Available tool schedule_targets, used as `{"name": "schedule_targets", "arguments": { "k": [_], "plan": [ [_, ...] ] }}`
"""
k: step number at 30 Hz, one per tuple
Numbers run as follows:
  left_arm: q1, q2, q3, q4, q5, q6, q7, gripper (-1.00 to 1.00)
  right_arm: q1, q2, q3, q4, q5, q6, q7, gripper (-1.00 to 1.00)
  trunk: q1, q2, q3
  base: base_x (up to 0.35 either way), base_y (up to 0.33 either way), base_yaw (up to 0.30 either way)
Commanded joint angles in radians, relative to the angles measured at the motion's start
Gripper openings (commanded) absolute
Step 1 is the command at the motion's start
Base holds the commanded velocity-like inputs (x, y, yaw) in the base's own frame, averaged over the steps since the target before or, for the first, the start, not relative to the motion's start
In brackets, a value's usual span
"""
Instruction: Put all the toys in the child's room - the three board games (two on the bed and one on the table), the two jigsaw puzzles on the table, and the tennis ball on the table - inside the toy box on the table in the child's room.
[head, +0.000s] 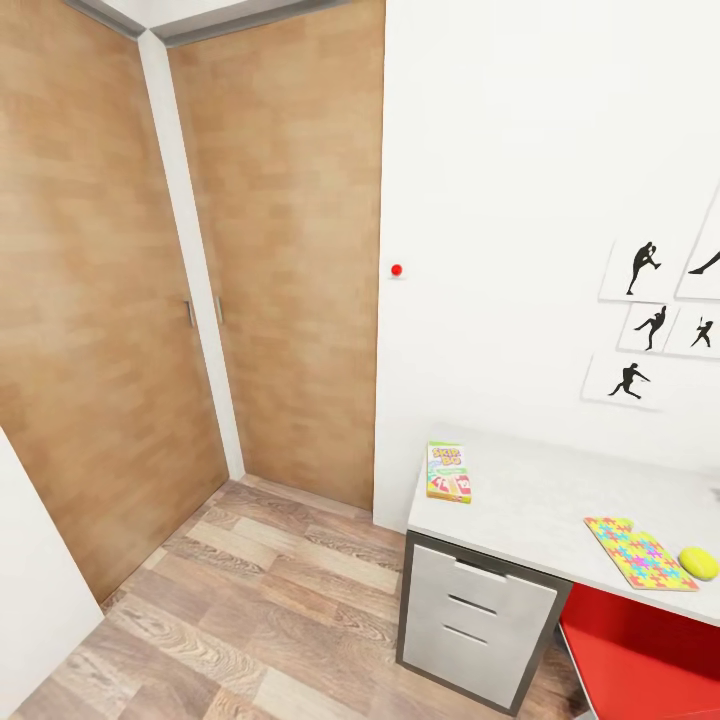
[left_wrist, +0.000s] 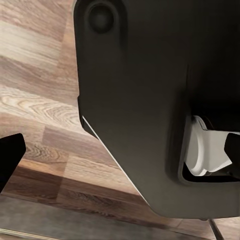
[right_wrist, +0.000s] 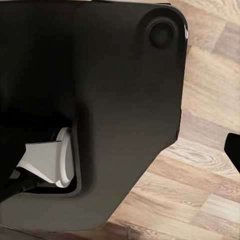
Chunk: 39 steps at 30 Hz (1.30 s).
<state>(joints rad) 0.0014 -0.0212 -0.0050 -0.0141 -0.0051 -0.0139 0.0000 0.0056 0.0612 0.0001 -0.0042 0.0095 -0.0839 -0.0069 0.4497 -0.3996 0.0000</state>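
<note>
At the lower right of the head view stands the white-topped table (head: 540, 505). A green-topped board game (head: 449, 472) lies flat at its back left corner. Further right, by the front edge, a multicoloured jigsaw puzzle (head: 640, 553) lies flat with the yellow-green tennis ball (head: 699, 562) just beside it. The toy box and the bed are out of view. The left wrist view shows one dark fingertip (left_wrist: 10, 157) over the wood floor beside my black base. The right wrist view shows another fingertip (right_wrist: 233, 150) the same way. Nothing is seen in either gripper.
A white three-drawer unit (head: 475, 620) sits under the table's left end, with a red seat (head: 650, 650) beside it. Tall wooden doors (head: 270, 250) fill the corner ahead. Black athlete silhouettes (head: 650, 330) hang on the white wall. Wood-plank floor (head: 270, 600) lies open in front.
</note>
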Motion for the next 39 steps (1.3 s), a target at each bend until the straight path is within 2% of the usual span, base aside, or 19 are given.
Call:
{"name": "schedule_targets", "arguments": {
  "k": [1, 7, 15, 27, 39],
  "plan": [
    [0.000, 0.000, -0.001, 0.000, 0.000, -0.001, 0.000, 1.00, 0.001, 0.000, -0.001, 0.000, -0.002, -0.003, -0.001, 1.00, 0.000, 0.000, 0.000, 0.000, 0.000, 0.000],
    [0.000, -0.002, 0.000, 0.000, -0.001, -0.001, 0.000, 1.00, 0.001, 0.008, -0.001, -0.001, -0.002, -0.005, -0.001, 1.00, 0.000, 0.000, 0.000, 0.000, 0.000, 0.000],
    [0.000, -0.002, 0.003, 0.000, 0.000, -0.001, 0.000, 1.00, 0.001, 0.002, -0.003, 0.000, -0.005, -0.005, -0.001, 1.00, 0.000, 0.000, 0.000, 0.000, 0.000, 0.000],
    [0.000, -0.004, 0.009, 0.000, 0.007, 0.000, 0.000, 1.00, 0.001, 0.011, -0.003, 0.000, -0.006, -0.004, 0.000, 1.00, 0.000, 0.000, 0.000, 0.006, 0.000, 0.000],
    [0.000, -0.003, 0.008, 0.000, 0.001, 0.001, -0.001, 1.00, 0.001, 0.014, -0.003, 0.000, -0.009, -0.003, 0.000, 1.00, 0.000, 0.000, 0.000, 0.184, 0.000, 0.000]
  ]
}}
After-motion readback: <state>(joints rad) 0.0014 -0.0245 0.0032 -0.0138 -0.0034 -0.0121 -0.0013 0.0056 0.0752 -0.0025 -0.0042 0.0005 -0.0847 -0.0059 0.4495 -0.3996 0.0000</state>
